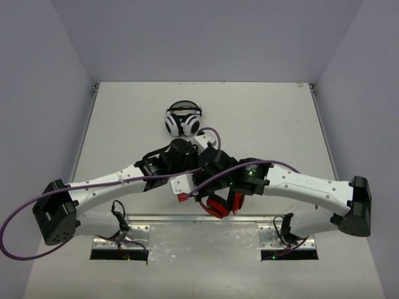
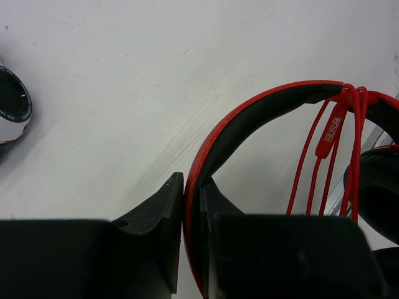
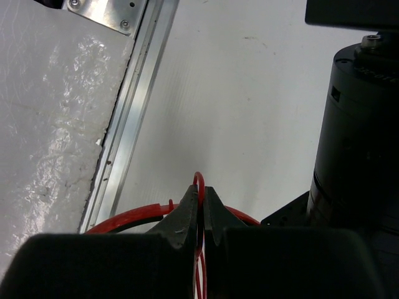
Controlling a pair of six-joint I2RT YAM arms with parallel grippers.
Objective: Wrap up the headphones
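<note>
The red headphones (image 1: 218, 205) hang between both arms near the table's front edge. In the left wrist view the red headband (image 2: 249, 115) arches up to the right, and my left gripper (image 2: 192, 184) is shut on its lower end. The thin red cable (image 2: 349, 143) is looped over the headband's top in several strands, beside a black ear cushion (image 2: 377, 187). My right gripper (image 3: 201, 193) is shut on a small loop of the cable (image 3: 198, 179), which pokes out above its fingertips. The headband (image 3: 124, 219) curves just behind it.
White-and-black headphones (image 1: 182, 120) lie further back at the table's centre and show at the left edge (image 2: 12, 106) of the left wrist view. An aluminium rail (image 3: 134, 106) runs along the front edge. The other arm's black motor body (image 3: 355, 137) stands close on the right.
</note>
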